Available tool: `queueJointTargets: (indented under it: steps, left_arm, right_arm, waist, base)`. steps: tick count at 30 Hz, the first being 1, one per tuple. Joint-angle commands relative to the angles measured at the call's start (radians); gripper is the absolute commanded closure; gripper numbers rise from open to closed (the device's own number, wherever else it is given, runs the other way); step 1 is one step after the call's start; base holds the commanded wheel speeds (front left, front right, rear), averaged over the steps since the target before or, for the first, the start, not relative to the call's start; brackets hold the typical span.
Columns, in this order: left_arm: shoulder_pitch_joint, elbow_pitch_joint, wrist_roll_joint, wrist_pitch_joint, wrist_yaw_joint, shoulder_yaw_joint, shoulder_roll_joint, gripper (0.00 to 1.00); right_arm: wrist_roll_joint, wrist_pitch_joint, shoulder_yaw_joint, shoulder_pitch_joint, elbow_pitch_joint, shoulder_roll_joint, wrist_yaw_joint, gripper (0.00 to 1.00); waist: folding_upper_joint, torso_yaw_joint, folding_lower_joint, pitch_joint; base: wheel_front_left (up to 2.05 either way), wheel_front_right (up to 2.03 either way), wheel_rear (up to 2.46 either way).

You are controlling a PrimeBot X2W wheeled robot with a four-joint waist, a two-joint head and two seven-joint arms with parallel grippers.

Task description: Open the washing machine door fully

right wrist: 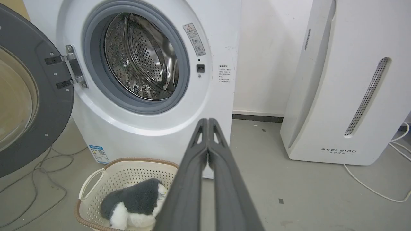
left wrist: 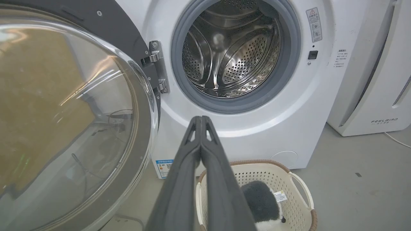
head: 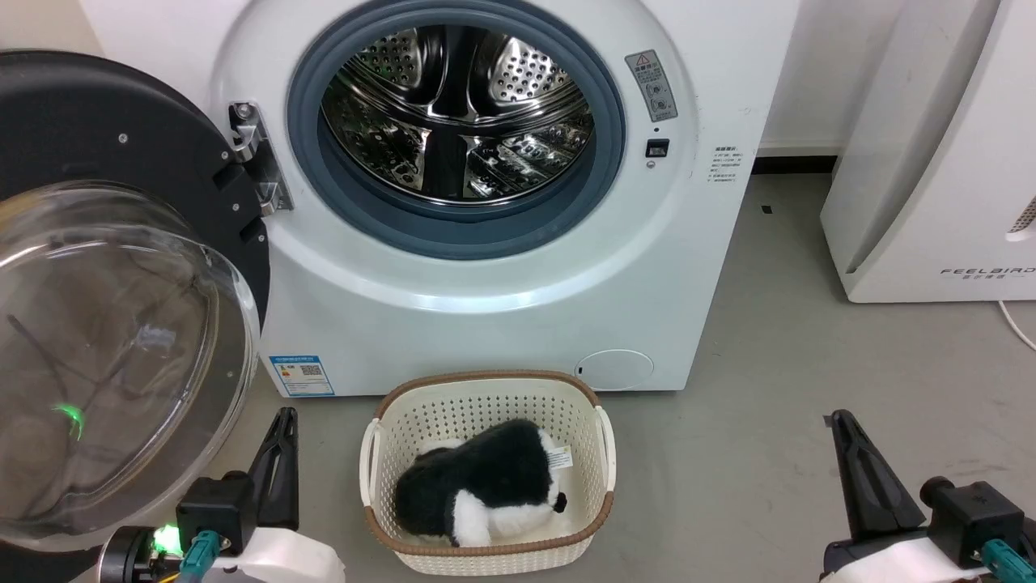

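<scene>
Door [head: 121,308] hangs open to the left of the washer [head: 486,324]. It is carried on its hinge [head: 259,158] at the left rim of the drum [head: 457,113], with inner face and glass bowl toward the head camera. Its left edge is cut off by the frame, and glare on the bowl obscures what lies behind.

Left claw [left wrist: 201,119]: fingers pressed together, empty, low before the washer's left corner, near the door's lower edge but apart from it.

Right claw [right wrist: 208,121]: fingers together, empty, forward and right of the washer.

Basket [head: 486,377] before the washer holds a toy [head: 486,486], partly hidden by fingers in both wrist views.
</scene>
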Motion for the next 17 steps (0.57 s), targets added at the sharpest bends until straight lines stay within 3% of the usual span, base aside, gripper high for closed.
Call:
queueJointTargets:
  steps: [1,17]
  left_arm:
    - [-0.009,-0.007,0.004,0.007,0.007,-0.002,-0.004,1.0]
    - [-0.011,-0.019,0.005,0.04,0.016,-0.012,-0.009,1.0]
  right_arm:
    - [-0.012,0.004,0.003,-0.019,0.002,0.001,0.0,1.0]
    - [-0.023,0.037,0.013,-0.031,0.004,0.002,0.0,1.0]
  waist:
    - [0.0,0.0,0.0,0.0]
    - [0.0,0.001,0.0,0.003]
  base:
    - [0.0,0.0,0.0]
    - [0.0,0.0,0.0]
